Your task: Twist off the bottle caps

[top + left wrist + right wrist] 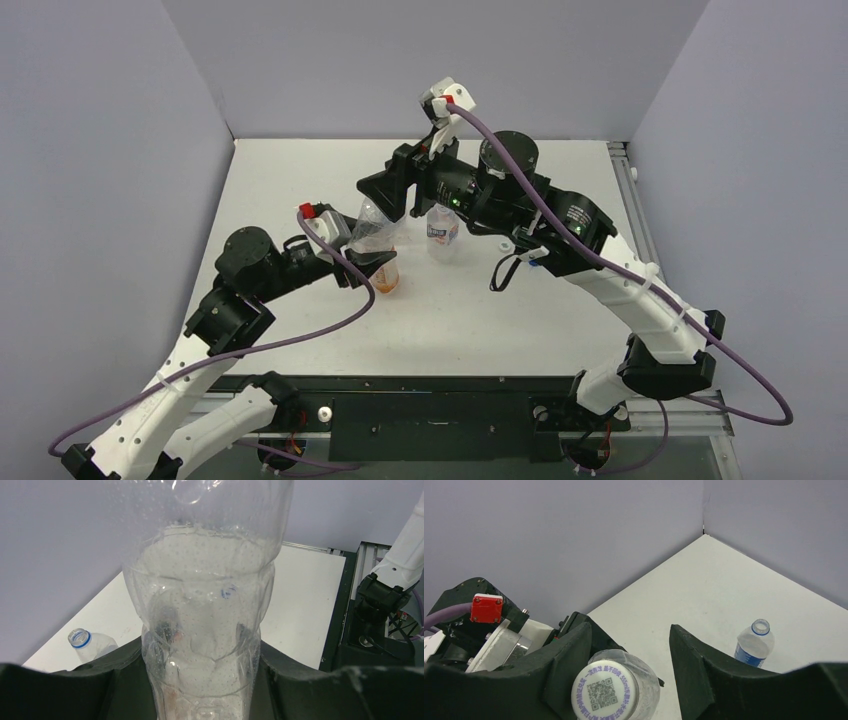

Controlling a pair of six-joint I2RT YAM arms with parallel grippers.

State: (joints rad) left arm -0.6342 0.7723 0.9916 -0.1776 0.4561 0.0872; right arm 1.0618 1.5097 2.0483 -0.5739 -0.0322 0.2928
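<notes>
My left gripper [368, 262] is shut on the lower body of a plain clear bottle [372, 228] and holds it tilted above the table; the bottle fills the left wrist view [205, 630] between my fingers [115, 680]. Its white cap [605, 692] carries a printed code. My right gripper [382, 203] is open around that cap [629, 630], which sits close against the left finger [566, 662]. A bottle with orange at its base shows below the left gripper. A short bottle with a blue-white label [441, 232] stands uncapped [755, 644]. The Pepsi bottle is out of view.
The short open bottle also shows at the left of the left wrist view [85, 644]. Grey walls close the table at the back and sides. The left wrist, with its red block [486, 608], lies just under the right gripper. A rail runs along the table's right edge [628, 180].
</notes>
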